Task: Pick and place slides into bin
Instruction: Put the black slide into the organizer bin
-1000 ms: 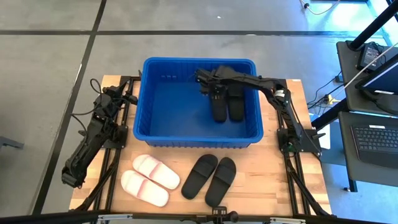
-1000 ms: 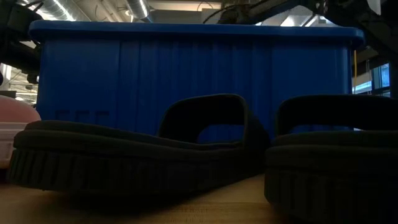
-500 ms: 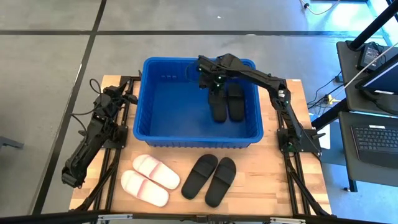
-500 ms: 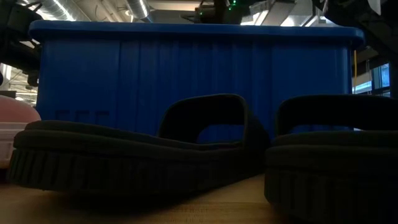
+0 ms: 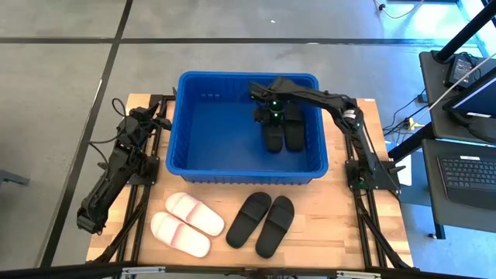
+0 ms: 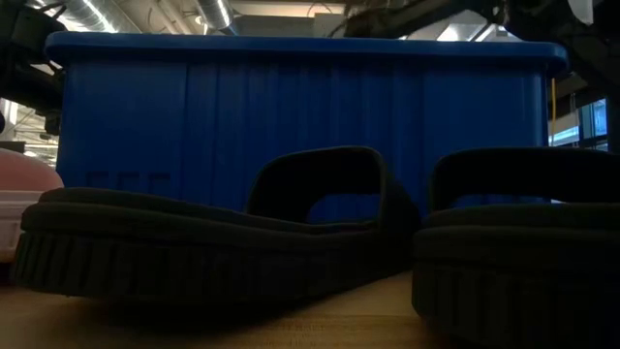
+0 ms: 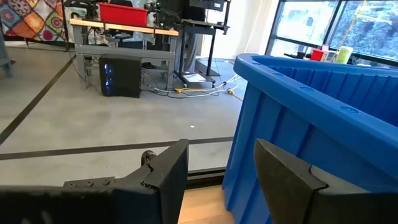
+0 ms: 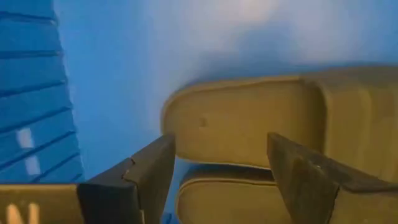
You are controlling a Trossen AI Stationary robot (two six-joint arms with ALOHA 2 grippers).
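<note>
Slides: from above we see two black open-toe sandals (image 5: 282, 132) inside the large blue plastic bin (image 5: 194, 167), directly beneath our right gripper (image 5: 266, 118). Right wrist view: jaws released, both soles (image 8: 249, 118) lying just beyond them. Left gripper (image 7: 219, 177) open beside the bin

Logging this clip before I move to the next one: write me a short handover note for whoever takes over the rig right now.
Right pincer: open, empty, inside the blue bin just over the two black slides lying side by side there.
Left pincer: open, empty, parked beside the bin's left wall.
Done: two black slides are in the bin.
Left: two white slides and two black slides lie on the table in front of the bin. Only these six slides show.
</note>
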